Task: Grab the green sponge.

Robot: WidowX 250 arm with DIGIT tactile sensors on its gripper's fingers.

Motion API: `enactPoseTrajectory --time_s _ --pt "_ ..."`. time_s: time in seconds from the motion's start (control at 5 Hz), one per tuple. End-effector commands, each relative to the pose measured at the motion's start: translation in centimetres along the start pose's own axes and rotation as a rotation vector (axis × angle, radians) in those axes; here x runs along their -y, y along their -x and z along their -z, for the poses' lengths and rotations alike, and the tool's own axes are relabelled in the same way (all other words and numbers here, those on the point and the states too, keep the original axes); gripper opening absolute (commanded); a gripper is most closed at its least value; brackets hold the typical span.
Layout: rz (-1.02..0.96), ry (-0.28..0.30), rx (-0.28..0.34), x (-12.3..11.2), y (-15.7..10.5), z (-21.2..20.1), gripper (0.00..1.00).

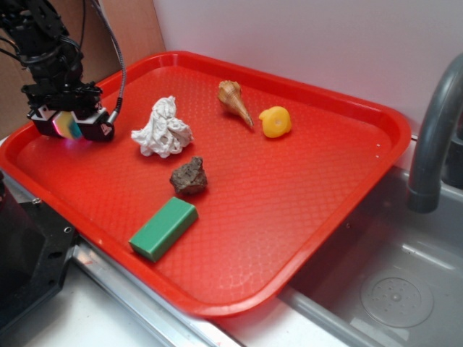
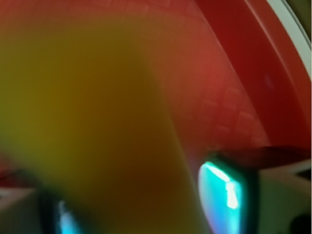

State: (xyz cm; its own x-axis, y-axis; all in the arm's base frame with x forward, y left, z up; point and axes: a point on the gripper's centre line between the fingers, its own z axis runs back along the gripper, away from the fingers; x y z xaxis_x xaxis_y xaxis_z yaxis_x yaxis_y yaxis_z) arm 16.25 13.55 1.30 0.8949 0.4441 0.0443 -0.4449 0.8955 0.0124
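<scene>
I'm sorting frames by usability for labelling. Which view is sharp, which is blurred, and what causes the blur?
Exterior view: sharp and evenly lit; the gripper, the green sponge and the red tray read clearly. Wrist view: heavily out of focus, since something sits right against the lens as a yellow smear; glowing cyan finger pads add glare.

The arm (image 1: pixel 40 43) is matte black w/ boxy, blocky links and exposed hardware at the joints. A grey ribbed cable (image 1: pixel 119 69) loops along its side, plus thinner black wires near the top. The gripper (image 1: pixel 69 124) has black fingers (image 1: pixel 98 126) w/ pads glowing teal and pink (lit from within, apparently); a small red mark sits on one finger's outer face. In the wrist view, fingertips (image 2: pixel 226 190) show as dark frames around bright cyan, blurred.
</scene>
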Motion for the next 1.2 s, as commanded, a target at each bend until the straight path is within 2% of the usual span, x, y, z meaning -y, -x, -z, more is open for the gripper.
enactPoseTrajectory --time_s 0.0,0.2,0.4,0.6,0.8,1.0 --pt "0.11 0.016 0.033 0.8 1.4 -5.5 0.0" --pt "0.305 0.063 0.101 5.4 2.4 -10.6 0.0" --pt "0.419 0.133 0.028 9.7 3.1 -15.9 0.0" --pt "0.443 0.134 -0.04 12.2 3.4 -18.9 0.0" --pt "0.446 0.175 -0.058 12.7 3.3 -18.4 0.0" --pt "0.452 0.084 -0.024 12.0 2.9 -17.7 0.0"
